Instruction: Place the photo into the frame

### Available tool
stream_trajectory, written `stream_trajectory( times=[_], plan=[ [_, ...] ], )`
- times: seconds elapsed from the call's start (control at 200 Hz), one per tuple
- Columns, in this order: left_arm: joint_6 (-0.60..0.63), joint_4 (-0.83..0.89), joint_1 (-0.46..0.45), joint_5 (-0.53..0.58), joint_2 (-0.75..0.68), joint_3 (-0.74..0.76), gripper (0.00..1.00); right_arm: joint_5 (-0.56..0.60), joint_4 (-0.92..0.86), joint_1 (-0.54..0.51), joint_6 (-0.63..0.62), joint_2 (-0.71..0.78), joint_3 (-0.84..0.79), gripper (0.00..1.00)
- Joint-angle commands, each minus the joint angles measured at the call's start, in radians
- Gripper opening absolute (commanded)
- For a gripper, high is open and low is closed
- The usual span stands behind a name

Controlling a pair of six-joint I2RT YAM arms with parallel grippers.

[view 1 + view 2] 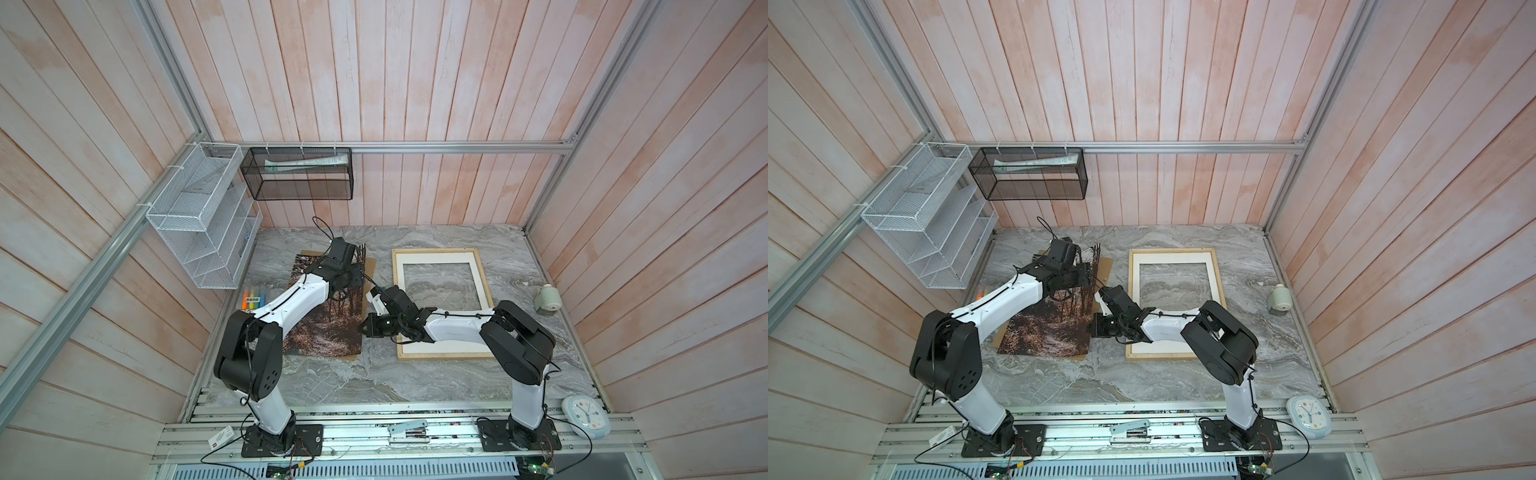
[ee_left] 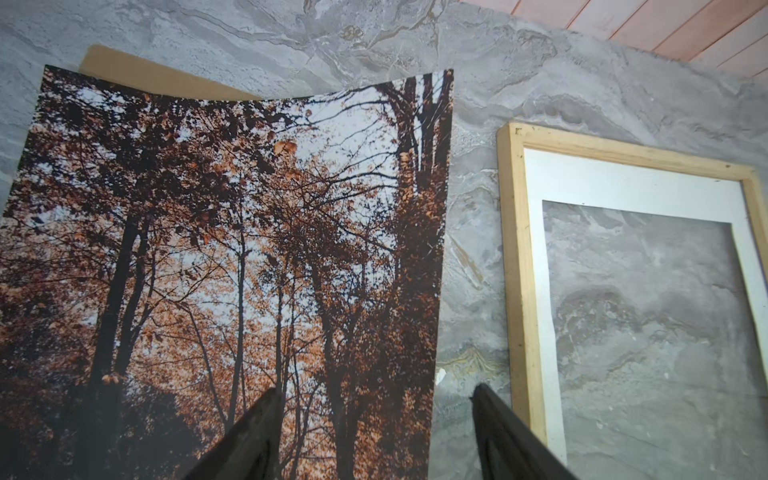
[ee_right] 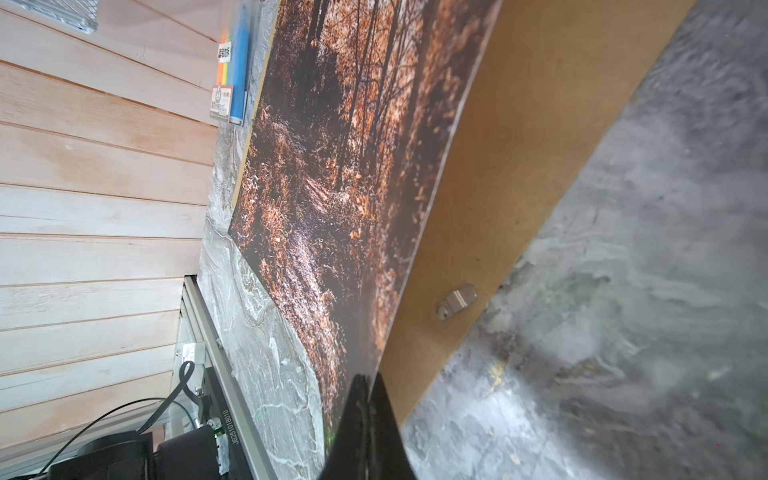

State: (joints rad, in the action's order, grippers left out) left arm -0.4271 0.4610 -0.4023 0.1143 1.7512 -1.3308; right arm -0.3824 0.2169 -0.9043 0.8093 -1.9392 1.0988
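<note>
Early stage: photo (image 1: 324,332) not yet in frame (image 2: 515,266), lying beside frame on backing board (image 3: 519,124), its frame-side edge lifted and pinched by right end effector (image 3: 365,378). Left end effector (image 2: 376,390) spread over same edge, gripping nothing. Left to do: carry across bare surface (image 1: 374,374) strip, lay over white mat (image 2: 623,178); frame opening free, though right arm crossing frame's near end probably obstructs.

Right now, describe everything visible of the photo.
The photo is a large, thin, flexible print of an autumn forest: orange-brown foliage, dark trunks, pale sky. It lies mostly on the brown backing board, left of the wooden frame in both top views, not in it. Its frame-side edge is lifted, so the sheet bows. The right gripper is shut on that edge; the open left gripper hovers over it farther back.
</note>
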Motion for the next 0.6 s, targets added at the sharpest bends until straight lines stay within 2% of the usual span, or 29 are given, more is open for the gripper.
stream_trajectory(
  times=[0.0, 0.33, 0.445, 0.56, 0.595],
  plan=[
    [0.061, 0.078, -0.009, 0.038, 0.063, -0.099, 0.74, 0.028, -0.033, 0.004, -0.028, 0.037, 0.019, 0.01],
    [0.079, 0.15, -0.021, 0.067, 0.274, -0.38, 0.76, 0.039, -0.028, 0.004, -0.031, 0.054, 0.005, 0.01],
    [0.067, 0.182, -0.029, 0.097, 0.344, -0.455, 0.76, 0.04, -0.015, 0.002, -0.026, 0.064, -0.008, 0.01],
    [0.055, 0.222, -0.045, 0.173, 0.396, -0.513, 0.76, 0.048, -0.019, 0.0, -0.031, 0.071, -0.011, 0.01],
    [0.053, 0.234, -0.05, 0.189, 0.408, -0.527, 0.73, 0.051, -0.023, -0.001, -0.032, 0.072, -0.011, 0.01]
  ],
)
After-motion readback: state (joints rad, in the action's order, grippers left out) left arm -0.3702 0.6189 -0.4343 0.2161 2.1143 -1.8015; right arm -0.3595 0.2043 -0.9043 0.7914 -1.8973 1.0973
